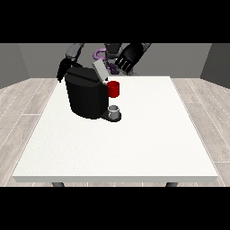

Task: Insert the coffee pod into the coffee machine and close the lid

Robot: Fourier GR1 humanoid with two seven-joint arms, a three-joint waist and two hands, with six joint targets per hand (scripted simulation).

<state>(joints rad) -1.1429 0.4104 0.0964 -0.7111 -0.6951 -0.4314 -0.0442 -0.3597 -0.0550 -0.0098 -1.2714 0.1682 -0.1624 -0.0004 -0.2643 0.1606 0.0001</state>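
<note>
The hand at the view's right (130, 56) hovers spread and empty to the right of the raised lid (100, 70); the coffee machine (86, 95) could slide if it pushes sideways.

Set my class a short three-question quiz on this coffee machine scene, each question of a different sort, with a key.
1. True or false: the lid is shut.
2. The cup sits: A) under the machine's spout, B) at the table's near edge.
3. What colour is the part beside the machine's top?

Key: 1 false, it stands raised. 2 A. 3 red. The hand at the view's right hangs to the right of the lid, touching nothing.
</note>
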